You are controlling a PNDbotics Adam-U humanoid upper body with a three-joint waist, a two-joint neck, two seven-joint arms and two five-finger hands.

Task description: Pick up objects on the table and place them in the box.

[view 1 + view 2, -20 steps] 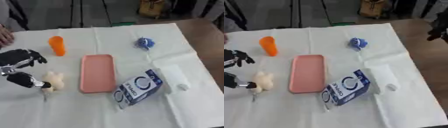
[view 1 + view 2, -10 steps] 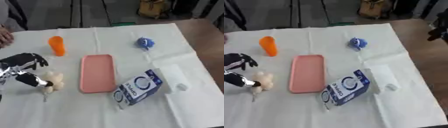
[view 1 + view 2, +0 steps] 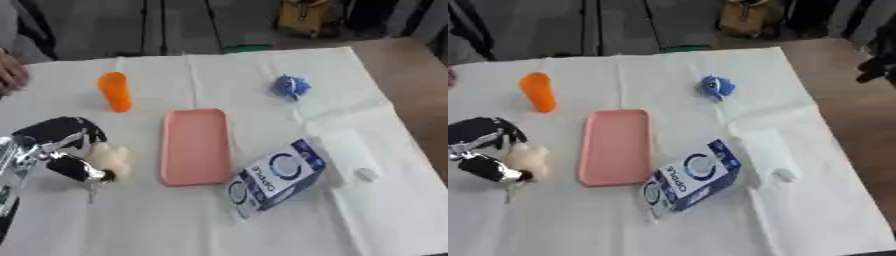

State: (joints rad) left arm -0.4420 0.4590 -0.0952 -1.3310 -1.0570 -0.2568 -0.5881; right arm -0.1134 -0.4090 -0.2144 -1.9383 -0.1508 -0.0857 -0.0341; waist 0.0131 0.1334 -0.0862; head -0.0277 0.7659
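only lettering in view is on the blue-and-white carton (image 3: 274, 177), lying just right of the pink tray (image 3: 194, 146). there's a dark word running along its white face next to a round ring graphic, and it reads "OPPLE". nothing else near the tray carries any legible text, number or sign.

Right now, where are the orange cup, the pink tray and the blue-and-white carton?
orange cup (image 3: 115, 91), left eye view, middle of its side.
pink tray (image 3: 194, 146), left eye view, centre of its flat bottom.
blue-and-white carton (image 3: 276, 177), left eye view, its printed top face.
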